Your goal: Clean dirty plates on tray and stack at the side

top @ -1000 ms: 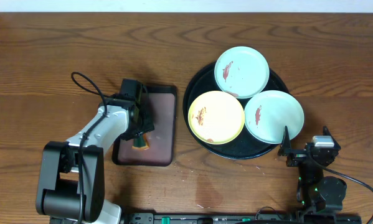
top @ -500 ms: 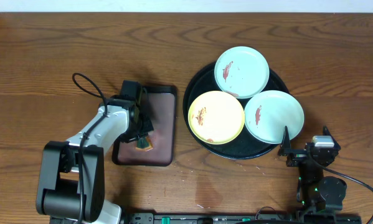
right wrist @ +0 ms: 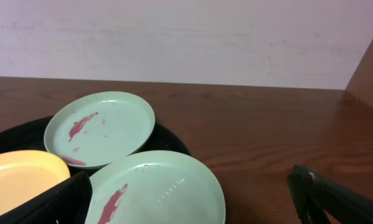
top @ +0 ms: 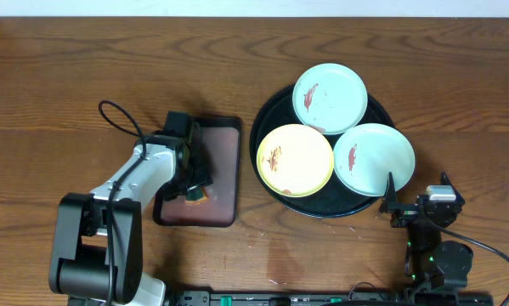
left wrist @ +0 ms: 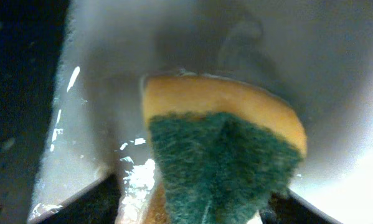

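Three plates lie on the black tray [top: 267,119]: a mint one [top: 329,98] at the back, a mint one [top: 374,159] at the front right and a yellow one [top: 295,160] at the front left, all with reddish smears. My left gripper [top: 193,189] is low over the maroon tray [top: 220,153], open, with an orange and green sponge [top: 195,196] between its fingers. In the left wrist view the sponge [left wrist: 230,162] fills the gap of the gripper [left wrist: 205,205], with a slit on its left. My right gripper [top: 415,189] is open and empty at the black tray's front right.
The right wrist view shows the near mint plate [right wrist: 155,190] between the open gripper [right wrist: 189,199], the far mint plate [right wrist: 99,127], the yellow plate [right wrist: 18,174] and the black tray's rim [right wrist: 167,134]. Bare wooden table lies all round both trays.
The left gripper has shifted slightly over the sponge at the front of the maroon tray, and the sponge shows a little differently. The right arm and plates have not moved.
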{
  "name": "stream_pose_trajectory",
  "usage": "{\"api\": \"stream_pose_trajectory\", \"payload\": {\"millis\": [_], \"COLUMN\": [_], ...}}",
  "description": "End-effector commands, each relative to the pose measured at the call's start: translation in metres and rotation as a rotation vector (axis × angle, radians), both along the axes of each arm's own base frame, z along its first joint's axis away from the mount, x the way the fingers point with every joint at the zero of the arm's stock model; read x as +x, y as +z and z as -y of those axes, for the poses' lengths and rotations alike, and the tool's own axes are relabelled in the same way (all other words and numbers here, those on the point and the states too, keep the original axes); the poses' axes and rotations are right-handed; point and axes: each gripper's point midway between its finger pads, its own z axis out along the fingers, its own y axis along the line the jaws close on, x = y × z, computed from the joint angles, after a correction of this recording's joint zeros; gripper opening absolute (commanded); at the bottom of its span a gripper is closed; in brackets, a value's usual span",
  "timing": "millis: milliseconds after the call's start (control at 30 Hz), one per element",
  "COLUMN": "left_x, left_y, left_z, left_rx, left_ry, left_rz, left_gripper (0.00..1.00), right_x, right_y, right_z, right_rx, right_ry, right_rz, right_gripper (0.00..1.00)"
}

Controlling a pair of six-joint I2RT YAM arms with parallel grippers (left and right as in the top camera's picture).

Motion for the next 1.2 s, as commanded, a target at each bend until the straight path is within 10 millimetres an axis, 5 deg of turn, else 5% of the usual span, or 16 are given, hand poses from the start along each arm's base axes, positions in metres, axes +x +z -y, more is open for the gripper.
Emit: {"api": "stream_pose_trajectory", "payload": {"millis": [0,100,367,733,833,967,1167], "left_x": [-0.005,-0.001,0.027,0.044,0.048,0.059,0.074], "left_y": [-0.007,-0.004,0.049,0.191,0.212,0.198,0.112], "left_z": [-0.001,-0.001,0.004,0.008,0.006,0.002,0.005], "left_rx": [0.003,0.002,-0.02,-0.103,-0.105,-0.074,-0.062], "left_ry": [-0.006,-0.006,-0.007,-0.006,-0.002,0.012,0.008], "left_rz": [-0.023,-0.012,0.131,0.622,0.717,0.733,0.606], "left_gripper": [0.34,0.08,0.07,0.07,0.07,0.08,0.07], "right_x": [0.0,0.0,0.0,0.0,0.0,0.0,0.0], "right_y": [-0.001,-0.001,-0.001,-0.001,-0.001,-0.001,-0.001], "right_z": [0.002,0.002,0.002,0.002,0.002,0.002,0.002], "right_rx": [0.016,0.016,0.016,0.016,0.016,0.016,0.016], "right_ry": [-0.013,-0.013,-0.013,-0.013,-0.013,-0.013,-0.013], "right_rz": [-0.004,-0.004,-0.004,-0.004,-0.004,-0.004,-0.004], "right_gripper": [0.99,0.99,0.99,0.99,0.99,0.99,0.99]}}
